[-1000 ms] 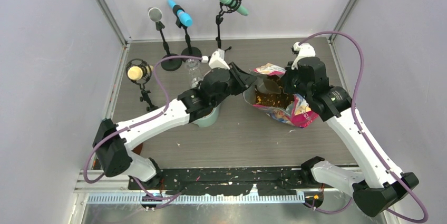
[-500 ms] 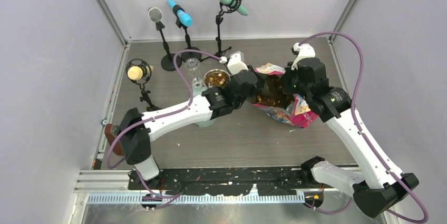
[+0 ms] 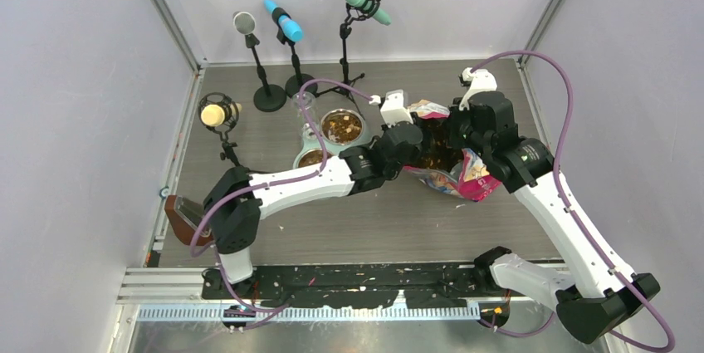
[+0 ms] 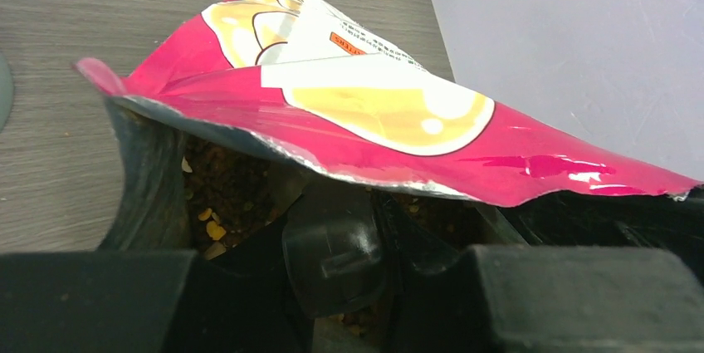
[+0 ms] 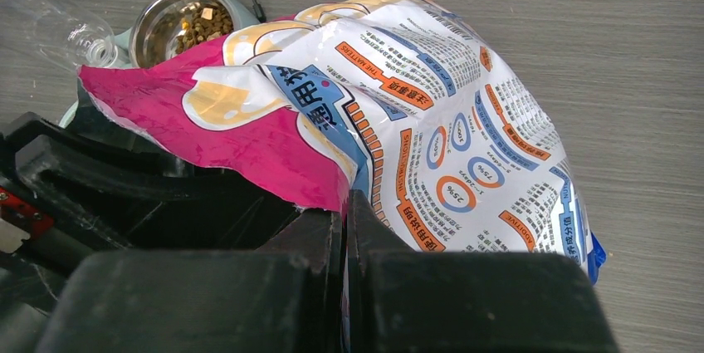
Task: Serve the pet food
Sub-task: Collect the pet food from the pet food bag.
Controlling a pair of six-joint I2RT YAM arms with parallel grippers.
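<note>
The step in hand is scooping: the left claw (image 4: 357,278) sits in the mouth of the bag (image 5: 432,104), which lies on the tabletop (image 3: 374,212). A glossy scoop (image 4: 332,245) lies between its fingers, and the claw appears to pinch it. The right claw (image 5: 344,228) is pressed together on the bag's torn pink rim, lifting it so the mouth gapes.

Kibble (image 4: 220,195) shows as a brown heap inside the bag, just beyond the scoop. More already lies in both bowls of the feeder (image 3: 320,141), just left of the bag.

The next move likely calls for pushing the scoop deeper into the heap and lifting it out level under the drooping upper flap. It then has to carry across to a bowl and tip. The right claw should hold the rim up meanwhile, or the flap may knock pellets off.

The bag's panel carries blue Chinese characters, orange headers and ringed percent figures; one seems to read 25%. The fine print is too small to read.
</note>
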